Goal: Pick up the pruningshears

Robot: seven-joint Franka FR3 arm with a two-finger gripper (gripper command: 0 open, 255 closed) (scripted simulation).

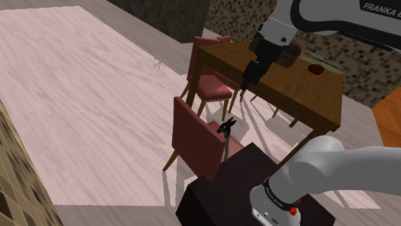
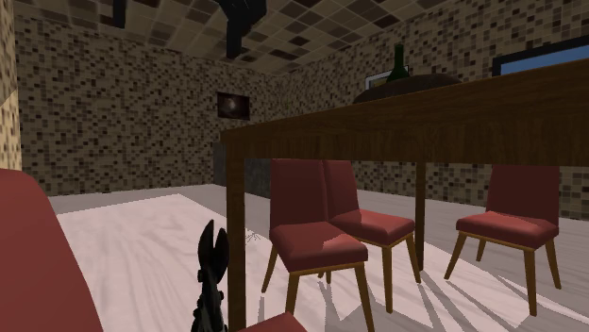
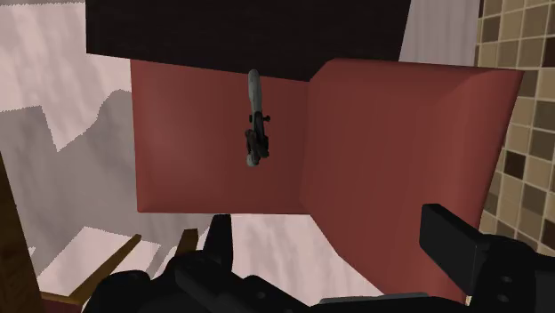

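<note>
The hand [image 3: 333, 244] is spread, its two black fingers [image 3: 219, 238] well apart with nothing between them. It looks down from high up, a fair place to find the target before any descent. Below it, and well apart from it, are the pruning shears [image 3: 256, 120], dark at the blade end with a grey handle, on the red seat of a chair [image 3: 196, 160]. Their grey end reaches the edge of the dark stand [image 3: 249, 27]. In the shoulder view the shears seem to stand on end, blades up, just beside the stand; they are probably propped there, though I cannot tell whether they lean on it. The chair's back [image 3: 400, 151] rises on one side of them, so coming from above, with the jaws closing across the narrow body, looks the least obstructed way in. Farther out, there is a wooden table [image 1: 302, 90], with pale floor [image 1: 83, 96] beyond. The pick is not yet begun: the hand must first come down and line up over the shears
</note>
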